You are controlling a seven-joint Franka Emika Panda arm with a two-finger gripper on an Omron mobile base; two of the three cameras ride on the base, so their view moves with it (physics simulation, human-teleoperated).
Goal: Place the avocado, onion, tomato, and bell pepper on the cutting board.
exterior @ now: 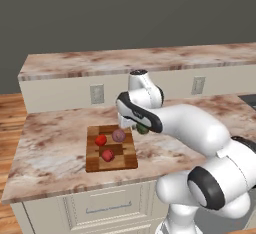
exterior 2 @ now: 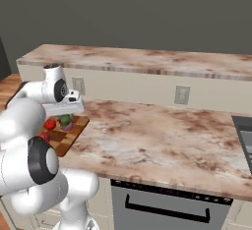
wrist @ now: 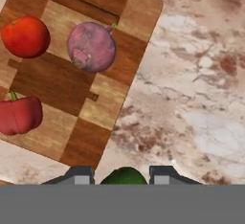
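The gripper (wrist: 121, 176) holds the avocado (wrist: 124, 176) pinched between its two fingers, in the air just beside the cutting board (wrist: 81, 82), where the tomato (wrist: 26, 37), the onion (wrist: 92, 46) and the bell pepper (wrist: 19, 115) lie.

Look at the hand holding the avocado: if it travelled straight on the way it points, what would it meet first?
Probably the marbled countertop just beside the cutting board, not the board itself. The hand, shut on the avocado, points down near the board's edge; depth is uncertain.
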